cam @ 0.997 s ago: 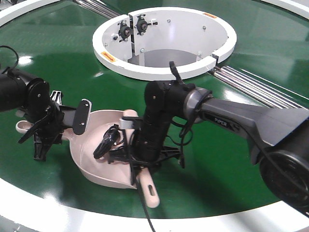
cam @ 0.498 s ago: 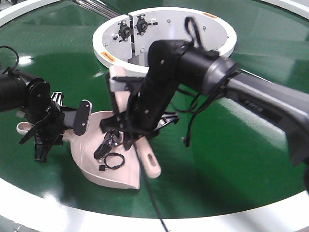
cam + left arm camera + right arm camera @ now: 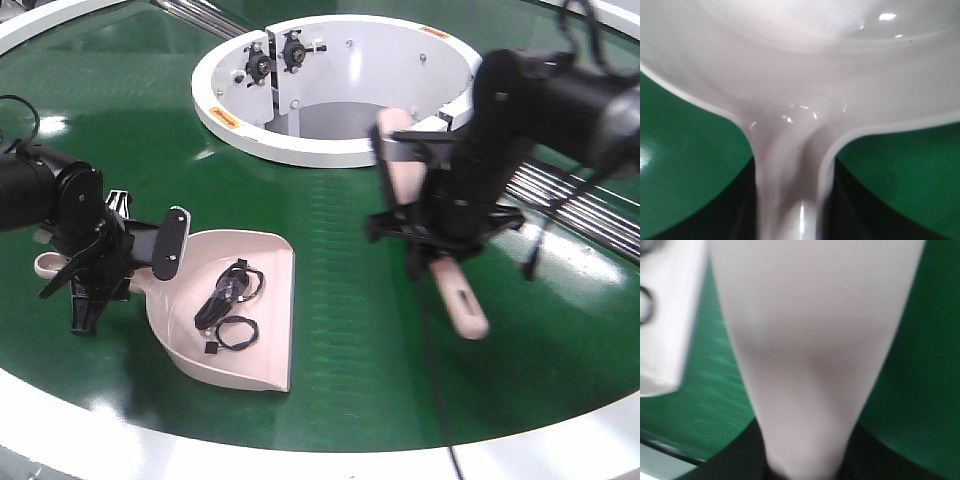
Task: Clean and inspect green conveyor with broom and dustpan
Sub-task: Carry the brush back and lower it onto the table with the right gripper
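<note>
Green conveyor (image 3: 330,260), one: glossy dark green ring belt, white outer rim along the near edge, one white central hub (image 3: 225,118) at upper middle. On the hub's inner wall, two black round fittings (image 3: 275,58) side by side. Bare metal rails, two runs: one to the right of the hub (image 3: 565,200), one at the top left (image 3: 205,15). Dustpan (image 3: 265,265), one: pale pink-beige, lying flat on the belt at lower left, open mouth toward the near right, handle running left. Contents of the pan, two items: one stubby black piece (image 3: 222,295) and one thin black wire loop (image 3: 238,332), just beside each other near the pan's middle. Left gripper (image 3: 120,262), one: black, clamped on the dustpan handle where it meets the pan; the left wrist view shows the handle (image 3: 790,190) running straight down between dark finger shapes on either side, with green belt beyond. The handle's rounded end (image 3: 47,265) sticks out past the gripper to the left. Broom (image 3: 458,300), one: pale pink-beige, tilted, its slotted handle pointing down toward the near right, well apart from the dustpan and in front of the hub's right side; blurred, bristles not made out, and contact with the belt cannot be told. Right gripper (image 3: 440,235), one: black, closed around the broom's middle; the right wrist view is filled by the pale shaft (image 3: 810,355). The right arm (image 3: 560,95) crosses in front of the right-hand rails and part of the hub's rim
</note>
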